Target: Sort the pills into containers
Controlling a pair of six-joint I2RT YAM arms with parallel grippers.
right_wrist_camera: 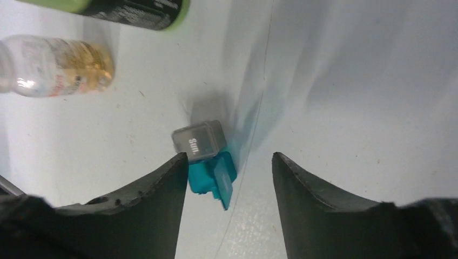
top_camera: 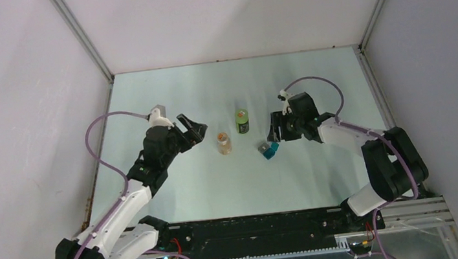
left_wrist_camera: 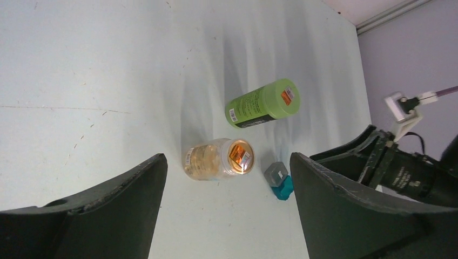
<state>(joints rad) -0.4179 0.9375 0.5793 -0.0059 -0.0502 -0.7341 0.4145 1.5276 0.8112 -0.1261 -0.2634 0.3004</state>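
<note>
Pale surface (top_camera: 174,188), boxed in by white walls (top_camera: 8,96). A small grey box (top_camera: 268,151) marked SUN, joined to a teal one, lies just in front of the right hand (top_camera: 275,131), between it and the pale bottle (top_camera: 224,143).

Green bottle (top_camera: 242,121): upright mid-surface, opaque, contents not visible. The pale bottle, with an orange top, stands upright near it but apart; yellowish contents show through its wall.

Left hand (top_camera: 193,131): fingers spread wide, holding nothing, facing the pale bottle. Right hand: released and empty, box close by one finger.
</note>
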